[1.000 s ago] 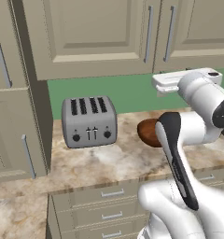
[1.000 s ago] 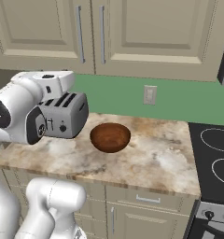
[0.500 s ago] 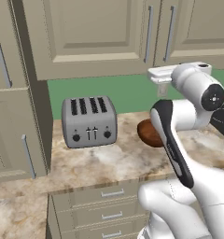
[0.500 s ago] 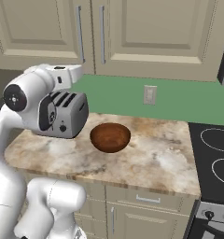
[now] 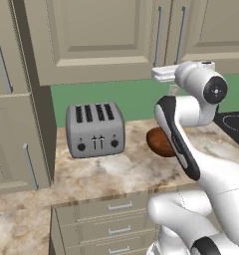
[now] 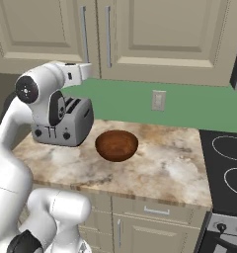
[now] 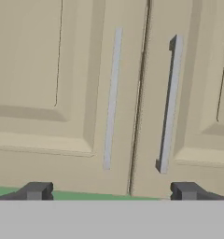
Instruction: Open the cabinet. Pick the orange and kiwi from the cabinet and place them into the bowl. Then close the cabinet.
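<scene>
The cabinet [image 5: 106, 40] hangs on the far wall above the counter [image 6: 155, 163], and both of its doors are shut. Its two bar handles [image 7: 169, 105] run upright side by side, one on each side of the seam where the doors meet. The orange and kiwi can't be seen with the doors closed.

The arm is raised, with its hand pointing at the wall just below the cabinet's bottom edge, close under the handles. The gripper [image 7: 109, 192] faces the two doors straight on, and its jaws stand wide apart with nothing between them. In the hand view the fingertips [image 7: 37, 191] sit at the bottom, one under the left door and one under the right, with the door seam between them. Neither tip touches a handle or a door.

The bowl [image 6: 116, 145] sits on the counter, right of the toaster [image 5: 95, 129] and well apart from the wall. It is empty. In the left base view the arm's forearm crosses in front of the bowl and hides part of it.

The toaster stands at the left end of the counter, against the green backsplash [image 6: 189, 106]. An outlet [image 6: 158, 100] is set in the backsplash to the right of the bowl. A stove [image 6: 229, 168] lies at the right end of the counter. Drawers [image 5: 116, 219] run below the counter's near edge.
</scene>
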Controlling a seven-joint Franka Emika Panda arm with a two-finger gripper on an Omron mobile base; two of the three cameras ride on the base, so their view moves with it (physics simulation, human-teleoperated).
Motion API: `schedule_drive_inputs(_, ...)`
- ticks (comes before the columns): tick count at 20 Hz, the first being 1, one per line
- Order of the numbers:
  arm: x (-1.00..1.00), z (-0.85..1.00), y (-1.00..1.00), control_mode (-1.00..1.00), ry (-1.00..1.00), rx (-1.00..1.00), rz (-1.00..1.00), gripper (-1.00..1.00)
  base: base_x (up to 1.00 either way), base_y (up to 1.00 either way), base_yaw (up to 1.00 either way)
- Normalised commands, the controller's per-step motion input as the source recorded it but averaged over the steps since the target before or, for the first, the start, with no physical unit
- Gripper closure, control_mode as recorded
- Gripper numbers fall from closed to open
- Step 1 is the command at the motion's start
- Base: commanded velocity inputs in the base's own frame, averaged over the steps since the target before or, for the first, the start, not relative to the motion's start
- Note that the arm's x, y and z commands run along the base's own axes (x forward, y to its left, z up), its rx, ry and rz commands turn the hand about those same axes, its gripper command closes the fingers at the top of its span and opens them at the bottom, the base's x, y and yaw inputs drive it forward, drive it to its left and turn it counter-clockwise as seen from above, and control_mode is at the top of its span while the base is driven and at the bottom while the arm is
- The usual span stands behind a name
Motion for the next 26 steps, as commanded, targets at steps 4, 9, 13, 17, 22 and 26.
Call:
schedule_drive_inputs(4, 0.58, 0.00, 0.01, -1.00, 0.07, 0.00, 0.00, -1.00, 0.00, 0.00, 0.00)
schedule_drive_inputs(9, 0.73, 0.00, 0.11, -1.00, 0.10, 0.00, 0.00, -1.00, 0.00, 0.00, 0.00)
schedule_drive_inputs(13, 0.88, 0.00, 0.01, -1.00, 0.08, 0.01, 0.00, -1.00, 0.00, 0.00, 0.00)
schedule_drive_inputs(17, 0.98, 0.00, 0.00, -1.00, 0.06, 0.06, 0.02, -1.00, 0.00, 0.00, 0.00)
schedule_drive_inputs(22, 0.93, -0.26, 0.00, -1.00, 0.00, 0.03, 0.09, -1.00, 0.00, 0.00, 0.00)
schedule_drive_inputs(26, 0.78, -0.28, 0.00, -1.00, -0.01, 0.00, 0.06, -1.00, 0.00, 0.00, 0.00)
